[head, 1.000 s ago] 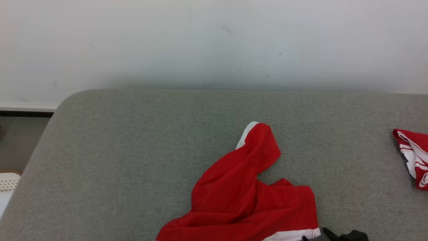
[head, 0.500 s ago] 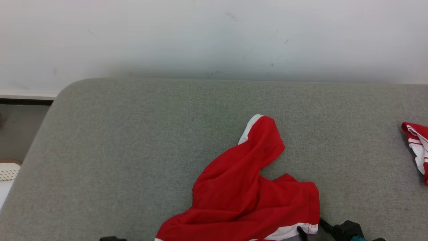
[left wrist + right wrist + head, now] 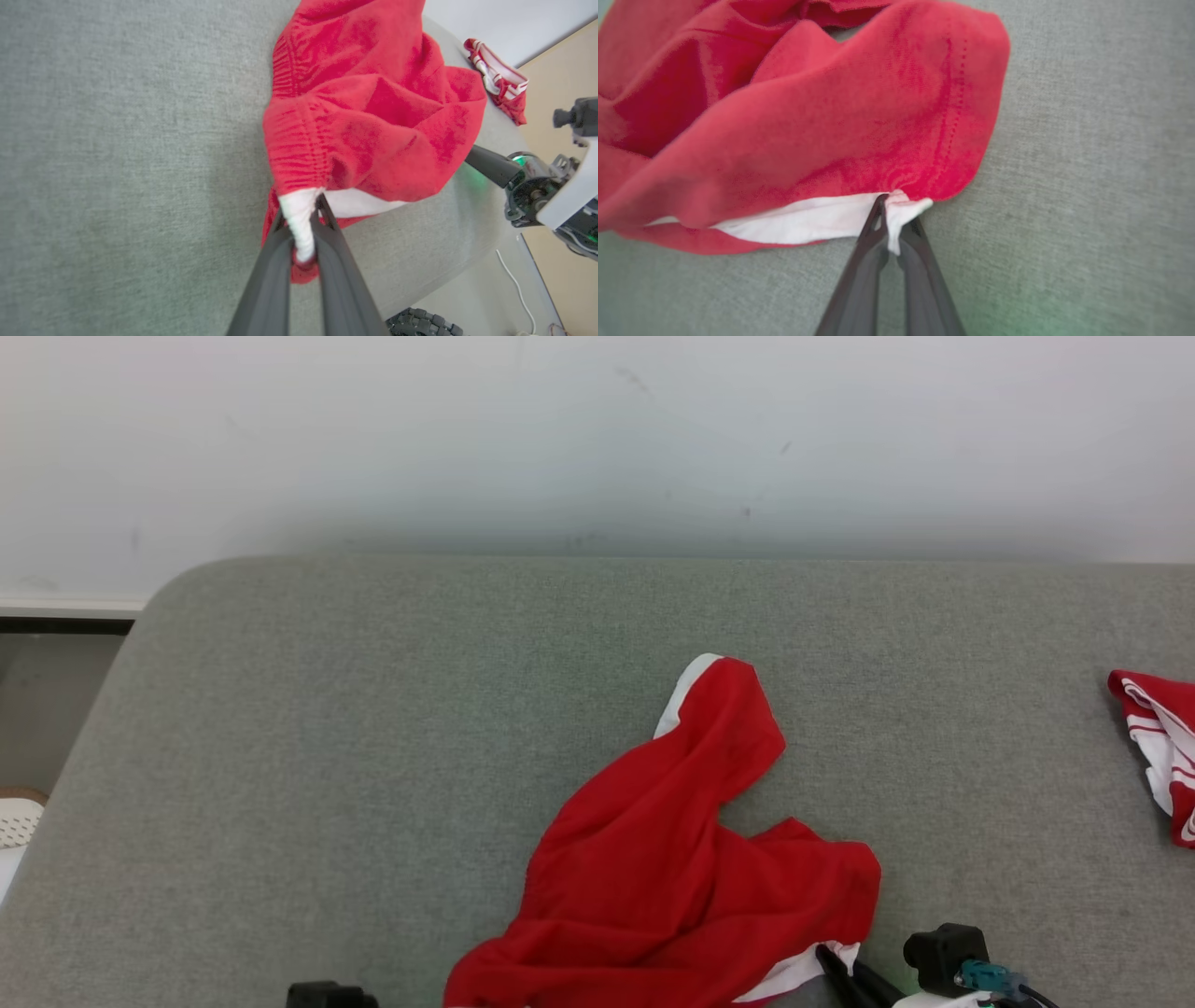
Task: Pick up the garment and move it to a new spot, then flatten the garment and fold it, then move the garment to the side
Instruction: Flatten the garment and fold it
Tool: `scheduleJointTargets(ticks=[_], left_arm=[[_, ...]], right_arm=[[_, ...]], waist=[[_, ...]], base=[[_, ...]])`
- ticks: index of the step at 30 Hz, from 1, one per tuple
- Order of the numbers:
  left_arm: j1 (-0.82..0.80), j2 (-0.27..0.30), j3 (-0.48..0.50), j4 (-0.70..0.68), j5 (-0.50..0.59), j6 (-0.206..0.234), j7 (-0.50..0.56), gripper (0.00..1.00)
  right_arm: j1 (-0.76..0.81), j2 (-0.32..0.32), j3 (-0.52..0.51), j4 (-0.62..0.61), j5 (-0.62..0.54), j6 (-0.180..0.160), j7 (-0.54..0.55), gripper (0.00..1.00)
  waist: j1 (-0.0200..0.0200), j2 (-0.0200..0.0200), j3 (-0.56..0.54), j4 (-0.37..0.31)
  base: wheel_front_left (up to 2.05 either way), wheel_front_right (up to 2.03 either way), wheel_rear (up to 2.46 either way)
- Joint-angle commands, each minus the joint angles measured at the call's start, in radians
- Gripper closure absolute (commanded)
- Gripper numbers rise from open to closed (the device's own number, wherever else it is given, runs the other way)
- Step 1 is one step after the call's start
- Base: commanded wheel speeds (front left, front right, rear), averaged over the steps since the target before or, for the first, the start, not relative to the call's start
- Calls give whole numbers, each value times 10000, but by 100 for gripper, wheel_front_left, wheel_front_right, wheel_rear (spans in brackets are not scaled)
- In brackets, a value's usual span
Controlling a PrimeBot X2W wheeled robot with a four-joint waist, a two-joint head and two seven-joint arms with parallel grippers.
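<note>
The garment [image 3: 672, 859] is a crumpled pair of red shorts with white hem bands, lying near the front edge of a grey cushioned surface [image 3: 355, 756]. In the left wrist view my left gripper [image 3: 300, 213] is shut on a bunched white corner of the garment [image 3: 364, 116]. In the right wrist view my right gripper [image 3: 896, 205] is shut on the other white hem corner of the garment [image 3: 822, 121]. The head view has the right gripper [image 3: 836, 963] at the garment's lower right corner. A dark part of the left arm [image 3: 327, 995] sits at the bottom edge.
A second red and white garment [image 3: 1153, 751] lies at the surface's far right. A pale wall [image 3: 597, 448] runs behind the surface. The surface's rounded left end drops to the floor, where a white perforated object [image 3: 19, 819] stands.
Both grippers have shut on the white hem corners. The right gripper has come further up into the head view, and the hem there has bunched. The head camera has shifted slightly.
</note>
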Motion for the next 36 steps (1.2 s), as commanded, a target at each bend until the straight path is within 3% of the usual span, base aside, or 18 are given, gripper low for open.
scheduleJointTargets(ticks=[1, 2, 9, 14, 19, 25, 31, 36], left_arm=[[-101, 51, 5, -105, -241, 17, -25, 100], [-147, 98, 17, -521, -692, 17, -97, 100], [-126, 366, 584, -2078, -1617, 22, -244, 100], [-415, 682, 1143, -3660, -1933, 343, -12, 100], [-931, 765, 1597, -5095, -2394, 703, 364, 100], [-1644, 729, 1468, -6638, -3226, 938, 1359, 100], [-2427, 474, 1850, -8256, -4645, 1418, 2085, 100], [-3154, 610, 2552, -8469, -5274, 1976, 2421, 100]], right_arm=[[170, 79, 200, 143, 196, 35, 232, 100], [107, -32, 156, -262, 877, 30, 97, 100], [186, -652, -418, -2169, 2828, 18, -203, 100], [307, -1414, -1136, -4193, 4032, 18, 77, 100], [264, -1884, -2059, -5957, 4579, 18, 420, 100], [451, -2184, -3352, -7927, 4815, 18, 885, 100], [927, -2060, -5207, -10140, 5134, 18, 1475, 100], [937, -1742, -6538, -11460, 5262, 18, 2334, 100]], waist=[[-1, 0, -48, -1], [-1, 0, -154, -10], [-1, 0, -588, -185], [-1, 0, -1004, -473], [-1, 0, -1197, -808], [-1, 0, -1312, -1100], [-1, 0, -1302, -1261], [-1, 0, -1088, -1432]], base=[[0, 0, 0], [0, 0, 0], [0, 0, 0], [0, 0, 0], [0, 0, 0], [0, 0, 0], [0, 0, 0], [0, 0, 0]])
